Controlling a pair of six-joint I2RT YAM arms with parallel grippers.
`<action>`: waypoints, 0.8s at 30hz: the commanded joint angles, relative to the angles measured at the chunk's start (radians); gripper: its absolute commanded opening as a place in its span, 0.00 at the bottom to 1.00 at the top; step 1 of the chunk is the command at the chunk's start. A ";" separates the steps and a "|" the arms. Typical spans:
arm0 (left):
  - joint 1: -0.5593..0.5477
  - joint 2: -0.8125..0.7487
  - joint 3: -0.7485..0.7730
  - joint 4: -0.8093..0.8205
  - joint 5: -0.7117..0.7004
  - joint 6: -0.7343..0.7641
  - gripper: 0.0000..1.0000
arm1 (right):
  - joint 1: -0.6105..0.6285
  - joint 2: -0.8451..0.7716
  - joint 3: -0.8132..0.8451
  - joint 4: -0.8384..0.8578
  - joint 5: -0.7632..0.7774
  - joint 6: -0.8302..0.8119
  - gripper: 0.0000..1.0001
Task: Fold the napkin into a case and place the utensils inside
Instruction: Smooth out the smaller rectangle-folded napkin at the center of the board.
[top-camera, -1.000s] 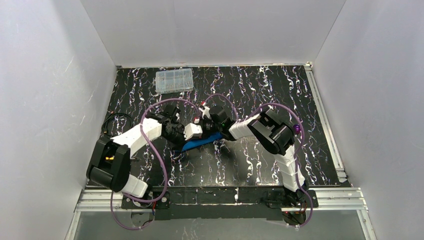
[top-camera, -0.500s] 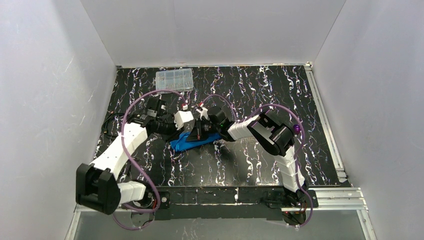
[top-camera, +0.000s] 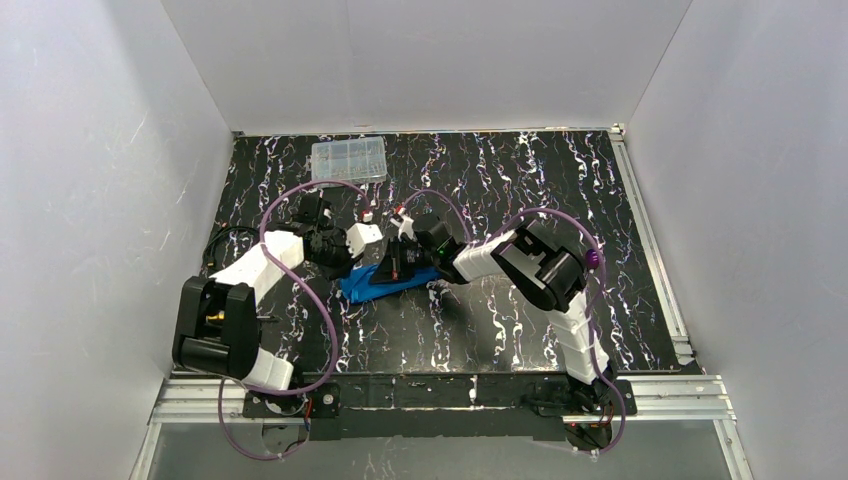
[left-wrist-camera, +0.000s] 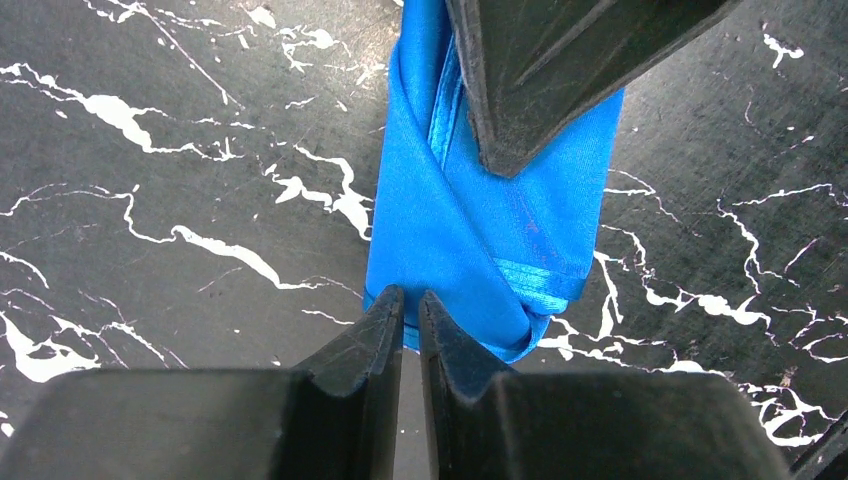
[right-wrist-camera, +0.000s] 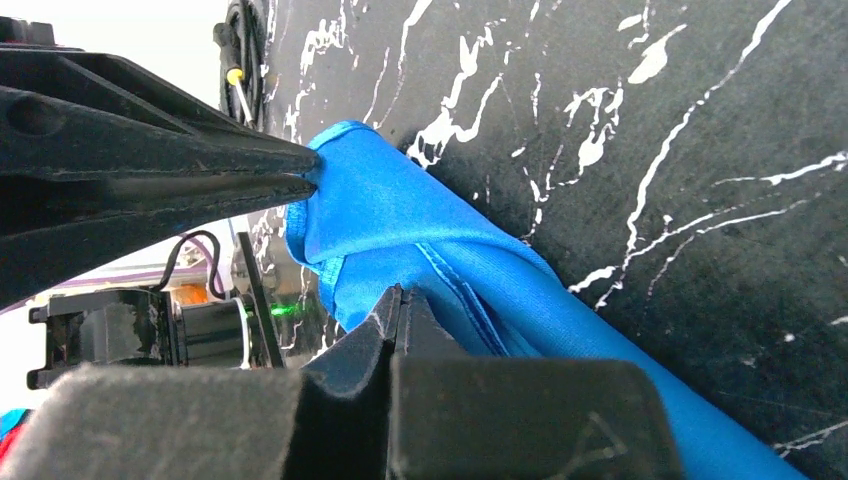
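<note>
The napkin is a bright blue cloth folded into a narrow band on the black marbled table, with a diagonal flap over it. My left gripper is at the band's near end, its fingers almost together on the cloth's edge; the right wrist view shows it pinching that end. My right gripper is shut, its tips pressed against a fold of the cloth. It shows in the left wrist view as a dark point on the band's middle. No utensils are in view.
A clear plastic compartment box stands at the back left of the table. A black cable coil lies by the left wall. White walls close in the table on three sides. Purple cables loop over both arms.
My left arm has shifted slightly to the left, and its gripper sits at the band's left end. More of the blue cloth shows. My right arm has hardly moved.
</note>
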 joint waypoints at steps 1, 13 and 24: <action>0.001 0.026 0.017 -0.022 0.058 0.024 0.10 | 0.008 0.035 0.034 0.052 -0.007 0.012 0.01; -0.019 0.046 -0.029 -0.048 0.091 0.072 0.06 | 0.022 0.077 0.059 0.048 -0.001 0.015 0.01; -0.060 0.026 -0.088 -0.029 0.048 0.139 0.05 | 0.013 0.061 0.040 0.092 -0.019 0.044 0.01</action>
